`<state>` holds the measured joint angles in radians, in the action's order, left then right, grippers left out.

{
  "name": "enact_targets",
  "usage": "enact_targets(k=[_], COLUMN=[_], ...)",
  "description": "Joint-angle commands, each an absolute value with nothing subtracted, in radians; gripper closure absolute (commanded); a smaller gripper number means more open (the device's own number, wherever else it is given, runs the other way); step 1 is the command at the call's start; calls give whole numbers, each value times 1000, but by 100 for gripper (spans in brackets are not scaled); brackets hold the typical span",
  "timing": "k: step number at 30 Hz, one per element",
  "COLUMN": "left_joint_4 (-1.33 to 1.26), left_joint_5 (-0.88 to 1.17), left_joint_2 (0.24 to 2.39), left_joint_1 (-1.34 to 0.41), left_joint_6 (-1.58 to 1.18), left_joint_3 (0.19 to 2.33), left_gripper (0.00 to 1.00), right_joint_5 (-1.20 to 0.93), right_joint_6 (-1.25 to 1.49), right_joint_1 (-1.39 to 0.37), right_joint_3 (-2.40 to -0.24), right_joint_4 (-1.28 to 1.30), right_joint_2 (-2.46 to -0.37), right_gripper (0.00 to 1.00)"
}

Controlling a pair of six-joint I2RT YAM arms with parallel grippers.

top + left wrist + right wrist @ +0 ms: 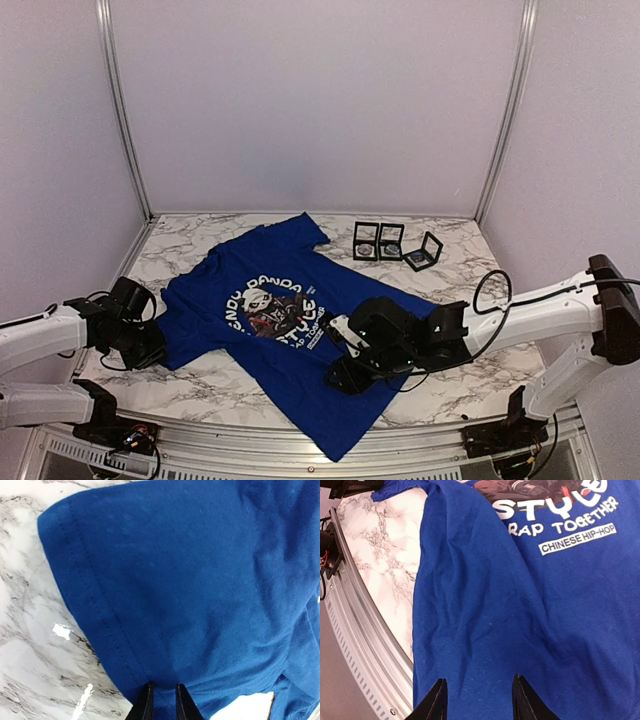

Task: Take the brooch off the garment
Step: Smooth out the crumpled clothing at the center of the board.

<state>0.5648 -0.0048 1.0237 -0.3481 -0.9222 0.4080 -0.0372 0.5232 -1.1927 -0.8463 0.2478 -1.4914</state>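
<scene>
- The brooch cannot be made out in any view. The right arm's black wrist hides part of the chest print on the royal-blue T-shirt (300,395), and the lettering is cut off at the top of the right wrist view.
- Only the fingertips of the left pincer (164,707) show, at the frame's bottom edge. They are nearly closed and pinch the sleeve hem.
- The right pincer (479,700) stands partly open over plain blue cloth below the "CHINESE HIP-HOP" line, gripping nothing.
- The left arm lies low, reaching in from the left to the sleeve. The right arm comes in from the right and bends across the shirt's lower half.
- The T-shirt lies face up, spread diagonally on the white, grey-veined marble bench (180,250), its lower hem at the aluminium front rail (365,645).
- Three small black display boxes (391,241) sit near the back edge, apart from the shirt; their contents are too small to tell.
- Pale lilac wall panels (320,100) with aluminium posts (120,110) enclose the bench.
</scene>
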Motion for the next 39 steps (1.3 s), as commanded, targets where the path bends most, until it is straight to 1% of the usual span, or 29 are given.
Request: enact_targets(k=[1,6,9,14,19,24,30,36,39], left_joint_4=[635,647,587,450,327,311,318,480,532], left_joint_5=[-4,-73,-106,-169,-166,-200,-202,-270,-270], left_joint_2=[989,1030,1105,1239,1282,1225,1076,895,824], left_joint_1=[-335,-336,-335,-317,-308,-308,-307,-307,-307], left_joint_6=[-949,-927,-923,-931,-1008,-1131,-1309,-1396,-1419], left_joint_3=[466,597,624,612,532,419,274,264,261], left_gripper=[86,85,83,82,82,82,82,84,85], right_joint_5=[-35,-28,-31,-29,-21,-18,-13,-14,-13], right_joint_6=[533,547,558,571,589,601,598,600,604], right_joint_1=[-1258,-1314,-1338,-1379,-1417,-1439,-1461,-1480,-1499], right_joint_3=[-858,-867,-868,-879,-885,-875,-878,-868,-865], right_joint_4=[272,274,270,270,274,274,286,292,296], right_joint_2=[-1486,-1506,-1517,-1542,-1557,-1560,-1569,-1579,-1589], right_gripper=[58,58,58,58,57,57,56,55,55])
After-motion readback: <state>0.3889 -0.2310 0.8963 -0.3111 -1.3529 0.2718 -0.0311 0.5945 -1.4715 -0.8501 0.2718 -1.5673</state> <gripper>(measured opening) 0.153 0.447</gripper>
